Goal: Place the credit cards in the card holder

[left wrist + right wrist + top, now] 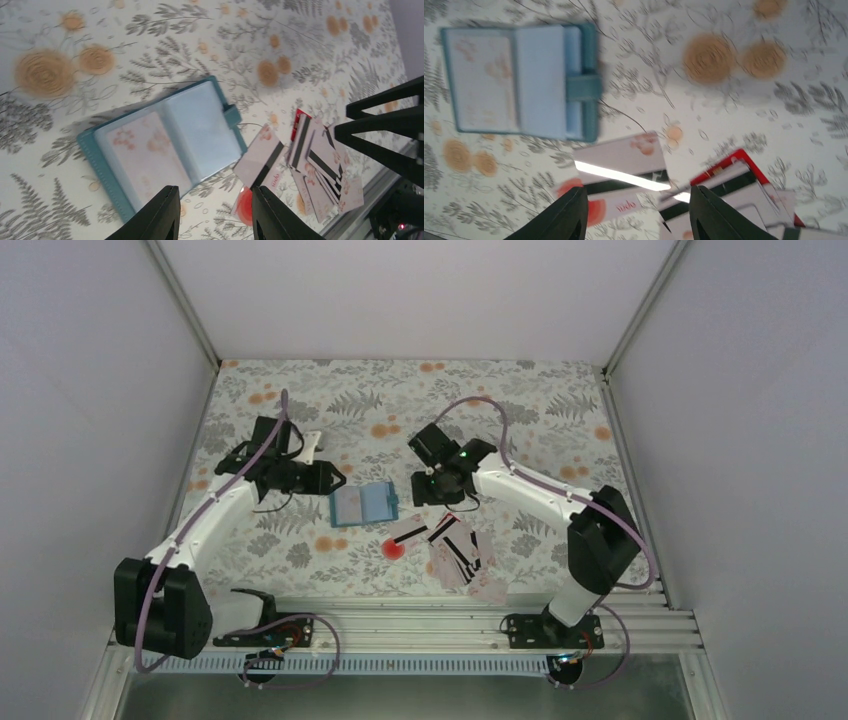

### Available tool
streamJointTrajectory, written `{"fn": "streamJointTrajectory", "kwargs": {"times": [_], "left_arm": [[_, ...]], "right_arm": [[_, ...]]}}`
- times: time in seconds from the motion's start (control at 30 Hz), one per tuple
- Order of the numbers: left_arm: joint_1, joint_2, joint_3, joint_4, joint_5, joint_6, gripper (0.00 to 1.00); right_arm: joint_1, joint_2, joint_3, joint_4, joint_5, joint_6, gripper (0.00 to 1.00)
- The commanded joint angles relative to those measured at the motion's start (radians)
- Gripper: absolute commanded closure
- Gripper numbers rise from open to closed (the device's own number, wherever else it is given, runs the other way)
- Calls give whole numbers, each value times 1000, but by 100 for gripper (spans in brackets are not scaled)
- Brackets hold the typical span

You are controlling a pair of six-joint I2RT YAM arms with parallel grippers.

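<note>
Floral-clothed table (pixel 300 400): the blue card holder (pixel 363 503) lies open and flat at its centre. The credit cards (pixel 462 558) sit in a loose heap to the holder's right, toward the near edge. One striped card (pixel 410 533) lies apart from the heap, partly over a red spot (pixel 393 549), its long axis running roughly left to right. The right fingers (pixel 445 498) hover well above the table, beyond that card, parted about halfway and holding nothing, and look the better placed for a pick. The left fingers (pixel 328 478), partly open and empty, hang just left of the holder.
</note>
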Motion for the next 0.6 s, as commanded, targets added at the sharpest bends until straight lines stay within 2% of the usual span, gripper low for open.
{"fn": "streamJointTrajectory", "kwargs": {"times": [0.0, 0.1, 0.17, 0.37, 0.57], "left_arm": [[-60, -30, 21, 26, 25, 49, 62], [-120, -48, 25, 42, 21, 54, 61], [-147, -64, 22, 52, 24, 56, 56], [-185, -107, 0, 69, 64, 77, 34], [-196, -140, -10, 68, 91, 93, 17]], "right_arm": [[-3, -85, -96, -28, 49, 88, 47], [-4, -130, -169, -29, 34, 107, 47], [-4, -166, -230, -26, 15, 106, 44], [-1, -207, -336, -23, -26, 80, 34], [-1, -186, -399, 16, -18, 6, 23]]}}
